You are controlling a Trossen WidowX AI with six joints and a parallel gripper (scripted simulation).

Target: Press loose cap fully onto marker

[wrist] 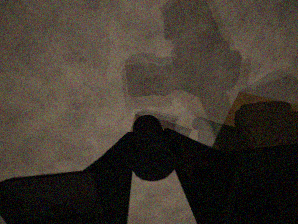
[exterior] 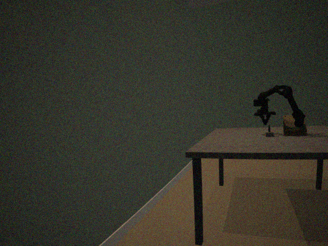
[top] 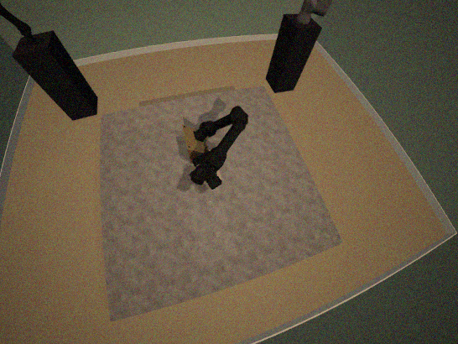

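Observation:
My gripper (exterior: 265,122) (wrist: 148,134) is shut on the dark marker cap (wrist: 148,167) and holds it upright, well above the table (exterior: 234,144). In the side view the marker (exterior: 269,128) stands upright in its small holder block (exterior: 270,134), just below the fingertips and slightly towards the arm's base. The cap is clear of the marker's tip. In the wrist view a pale block shape (wrist: 181,116) shows just past the cap; the marker itself cannot be made out there. In the overhead view the arm's head (top: 206,175) hides the holder and marker.
The arm's base with a tan block (top: 192,142) (exterior: 289,121) stands on the grey table top (top: 168,252). Two tall dark posts (top: 54,75) (top: 294,52) stand on the floor beyond the table's far corners. The table's near edge (exterior: 255,155) lies in front of the holder.

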